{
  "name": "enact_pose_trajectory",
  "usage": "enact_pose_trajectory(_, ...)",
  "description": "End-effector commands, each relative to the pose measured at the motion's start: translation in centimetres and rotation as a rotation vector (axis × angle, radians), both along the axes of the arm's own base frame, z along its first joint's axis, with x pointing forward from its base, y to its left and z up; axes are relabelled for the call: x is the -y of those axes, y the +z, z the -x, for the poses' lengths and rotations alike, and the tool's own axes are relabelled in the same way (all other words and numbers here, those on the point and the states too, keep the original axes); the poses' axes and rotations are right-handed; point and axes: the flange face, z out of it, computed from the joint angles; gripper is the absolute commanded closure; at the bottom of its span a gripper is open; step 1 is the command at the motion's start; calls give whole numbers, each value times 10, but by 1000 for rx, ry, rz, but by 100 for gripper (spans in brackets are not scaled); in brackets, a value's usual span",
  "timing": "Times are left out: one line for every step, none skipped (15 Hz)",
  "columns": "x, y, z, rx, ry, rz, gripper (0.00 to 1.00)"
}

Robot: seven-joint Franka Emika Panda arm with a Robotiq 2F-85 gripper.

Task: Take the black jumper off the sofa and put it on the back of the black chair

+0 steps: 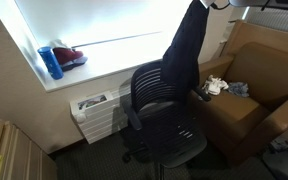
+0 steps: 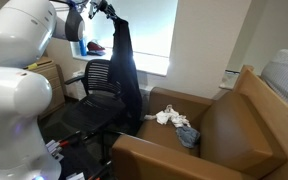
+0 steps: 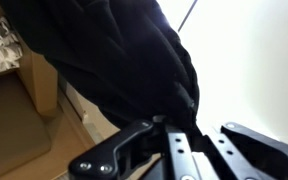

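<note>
Black jumper (image 1: 187,50) hangs as a long, dark, narrow drape from the upper right of the frame, clear of the sofa (image 1: 256,95). Its top is bunched in the jaws at the very top edge. In an exterior view it (image 2: 124,75) falls from the upper left of the frame down the middle left. In both exterior views its lower part overlaps the backrest of the black chair (image 1: 156,95); whether it rests on the backrest or only hangs against it cannot be told.

The jaws are closed on the jumper. In the wrist view the dark fabric (image 3: 104,60) fills the upper middle and gathers to a point where the jaws meet at the bottom of the frame.

The black chair (image 2: 96,85) stands just beside the sofa (image 2: 234,135), a brown piece at the right of the frame. On the sofa seat lie a crumpled white cloth (image 2: 167,117) and, near it, a grey-blue cloth (image 2: 188,135). Both (image 1: 216,85) (image 1: 239,89) also show at the middle right in an exterior view.

The white robot arm (image 2: 19,70) fills the left of the frame. At the upper left of an exterior view, a bright windowsill (image 1: 104,60) carries a blue bottle (image 1: 51,62) and a red item (image 1: 72,56), with a white radiator (image 1: 94,112) below.
</note>
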Motion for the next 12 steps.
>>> enact_pose_trajectory(22, 31, -4, -28, -20, -146, 98)
enact_pose_trajectory(24, 35, -4, -43, -11, -179, 98)
enact_pose_trajectory(25, 38, -3, -55, -7, -202, 98)
enact_pose_trajectory(24, 40, -1, -65, -1, -216, 98)
enact_pose_trajectory(22, 40, 0, -75, 21, -225, 98)
enact_pose_trajectory(19, 39, 2, -95, 48, -219, 98)
enact_pose_trajectory(15, 37, 2, -104, 57, -213, 98)
enact_pose_trajectory(10, 34, 4, -103, 80, -189, 98)
enact_pose_trajectory(2, 30, 9, -107, 127, -170, 98)
enact_pose_trajectory(-5, 26, 12, -123, 187, -142, 98)
enact_pose_trajectory(-13, 21, 14, -143, 236, -111, 98)
enact_pose_trajectory(-22, 15, 18, -155, 281, -82, 98)
